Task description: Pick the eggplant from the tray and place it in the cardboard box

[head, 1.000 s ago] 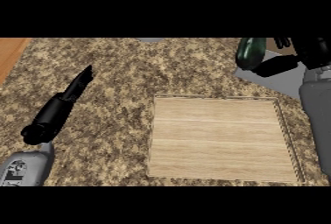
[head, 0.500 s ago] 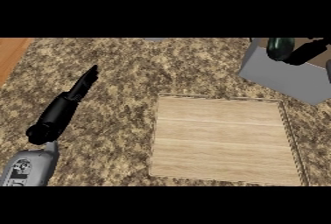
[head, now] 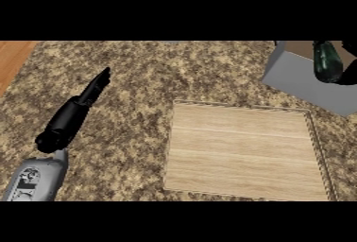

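The dark, glossy eggplant (head: 326,61) hangs upright over the open top of the cardboard box (head: 307,87), a grey-walled box at the far right. My right hand (head: 349,73) shows only as a black sliver at the right edge, curled against the eggplant. The wooden tray (head: 244,151) lies in the middle right with nothing on it. My left hand (head: 77,113) rests on the counter at the left, open, with straight fingers pointing up and to the right.
Speckled granite counter (head: 140,71) surrounds the tray. A strip of wooden floor (head: 10,56) shows beyond the counter's left edge at the upper left.
My right hand has carried the eggplant rightward and over the box, and its forearm has left the view. The left hand keeps its pose.
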